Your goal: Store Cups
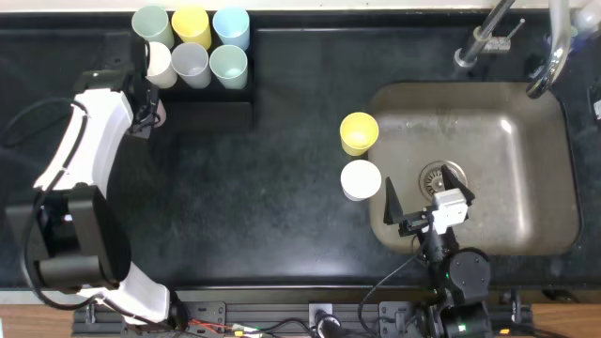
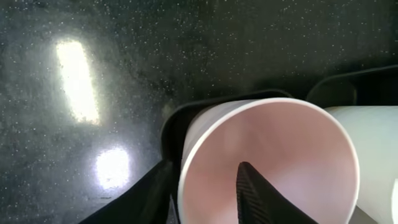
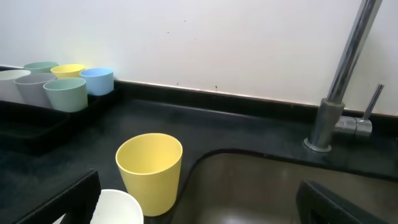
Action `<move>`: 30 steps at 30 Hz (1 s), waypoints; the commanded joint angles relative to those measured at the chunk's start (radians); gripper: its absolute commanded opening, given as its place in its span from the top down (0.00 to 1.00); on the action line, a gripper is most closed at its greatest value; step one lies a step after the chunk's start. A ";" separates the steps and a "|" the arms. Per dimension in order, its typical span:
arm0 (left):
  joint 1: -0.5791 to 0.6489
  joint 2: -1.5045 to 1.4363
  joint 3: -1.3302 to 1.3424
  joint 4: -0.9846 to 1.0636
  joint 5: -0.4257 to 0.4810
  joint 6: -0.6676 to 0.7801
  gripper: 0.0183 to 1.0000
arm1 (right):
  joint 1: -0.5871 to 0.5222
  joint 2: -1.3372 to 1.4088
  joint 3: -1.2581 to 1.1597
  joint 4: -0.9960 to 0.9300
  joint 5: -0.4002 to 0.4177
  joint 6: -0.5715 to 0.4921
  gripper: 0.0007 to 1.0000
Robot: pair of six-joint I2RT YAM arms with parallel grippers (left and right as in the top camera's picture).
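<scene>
Up at 10 o'clock on the bench [image 1: 282, 207], the left hand [image 2: 205, 186] straddles the wall of a pinkish-white cup [image 2: 273, 155], one finger inside and one outside. I cannot tell whether it is pinching. That cup sits in a slot of the black tray [image 1: 221, 115] among other cups. The right hand [image 1: 423, 192] hangs released, fingers wide, over the sink [image 1: 507, 141]. At the sink's 9 o'clock stand a white cup [image 1: 361, 178] and, at its 12 o'clock, a yellow cup [image 1: 359, 131].
</scene>
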 commanded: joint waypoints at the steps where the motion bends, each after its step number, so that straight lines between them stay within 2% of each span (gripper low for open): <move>1: 0.006 -0.069 -0.004 -0.002 -0.027 0.027 0.60 | -0.002 -0.010 -0.013 0.005 0.008 -0.003 0.00; 5: 0.006 -0.155 -0.004 0.002 -0.027 0.083 0.58 | -0.001 -0.010 -0.013 0.005 0.008 -0.003 0.00; 9: 0.006 -0.249 -0.003 0.002 -0.026 0.109 0.44 | -0.002 -0.010 -0.013 0.005 0.008 -0.003 0.00; 11: -0.005 -0.285 0.003 0.011 -0.007 0.129 0.41 | -0.002 -0.010 -0.013 0.005 0.008 -0.003 0.00; 14: -0.055 -0.299 0.042 0.086 0.057 0.283 0.41 | -0.002 -0.010 -0.013 0.005 0.008 -0.003 0.00; 17: -0.166 -0.283 0.089 0.230 0.152 0.522 0.37 | -0.002 -0.010 -0.013 0.005 0.008 -0.003 0.00; 19: -0.261 -0.260 0.132 0.265 0.190 0.614 0.30 | -0.002 -0.010 -0.013 0.005 0.008 -0.003 0.00; 25: -0.568 -0.129 0.282 0.254 0.191 0.743 0.21 | -0.002 -0.010 -0.013 0.005 0.008 -0.003 0.00; 30: -0.710 0.037 0.397 0.152 0.192 0.738 0.20 | -0.002 -0.010 -0.013 0.005 0.008 -0.003 0.00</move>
